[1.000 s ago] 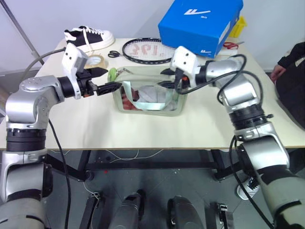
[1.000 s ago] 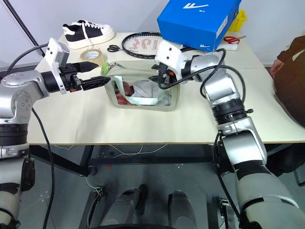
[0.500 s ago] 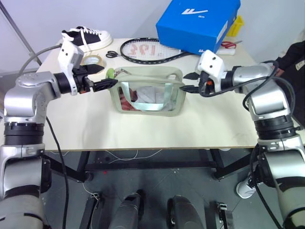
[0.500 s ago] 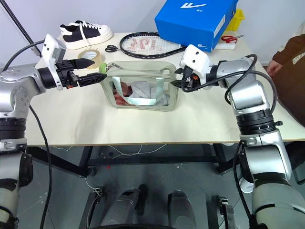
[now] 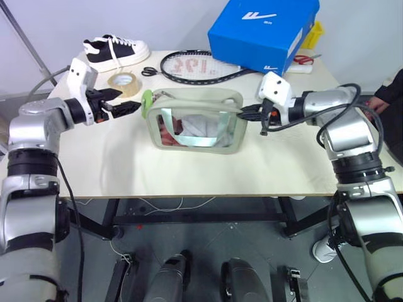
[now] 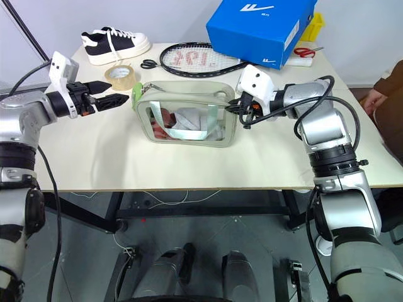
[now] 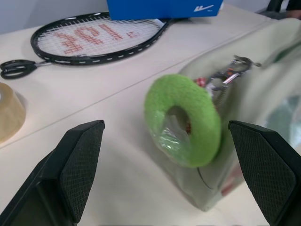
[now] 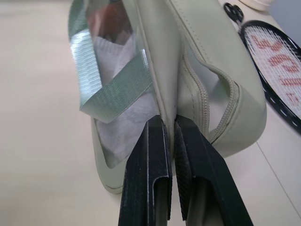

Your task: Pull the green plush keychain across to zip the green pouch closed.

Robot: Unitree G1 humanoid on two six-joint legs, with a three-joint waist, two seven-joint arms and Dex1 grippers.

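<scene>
Green pouch [image 5: 195, 123] edge seemingly pinched in right claw [image 5: 244, 111], left claw [image 5: 126, 100] agape beside green plush keychain [image 7: 183, 120]

The two eye views look forward and down from the head over the table [image 5: 189, 173], taking in both arms and the pouch [image 5: 195, 123] mid-table. The left wrist view looks along its spread fingers [image 7: 80, 162], close on the keychain [image 7: 183, 120] at the pouch's end. The right wrist view sits closer, along its fingers [image 8: 153, 179] pinched on the pouch's opposite end.
</scene>
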